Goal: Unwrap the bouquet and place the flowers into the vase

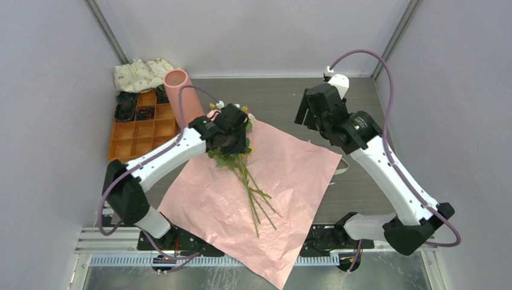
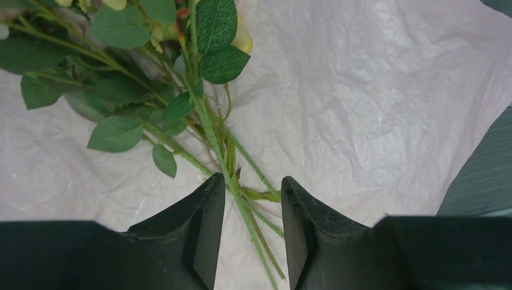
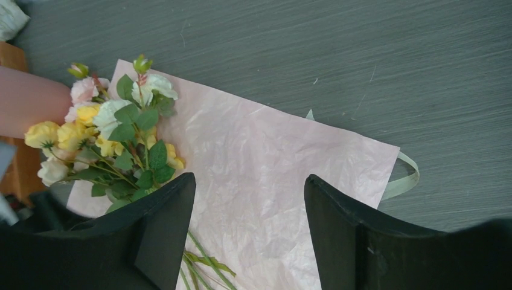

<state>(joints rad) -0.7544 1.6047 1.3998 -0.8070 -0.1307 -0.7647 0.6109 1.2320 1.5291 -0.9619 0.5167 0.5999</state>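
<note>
The flowers (image 3: 115, 130) look light and bendy, so the left tool (image 2: 252, 181), part open above their thin stems (image 2: 208, 130), should pinch there gently; the right tool (image 3: 249, 178) hangs spread, empty.

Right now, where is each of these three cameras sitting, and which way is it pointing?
Top external: fixed above and behind the arms, looking down at the table; both arms show, bases at the bottom.
Left wrist: on the left arm, looking down past the left tool at the flowers on pink paper.
Right wrist: on the right arm, looking past the right tool at blooms, paper, ribbon and table.
Shared: both wrist views show flowers and paper.
</note>
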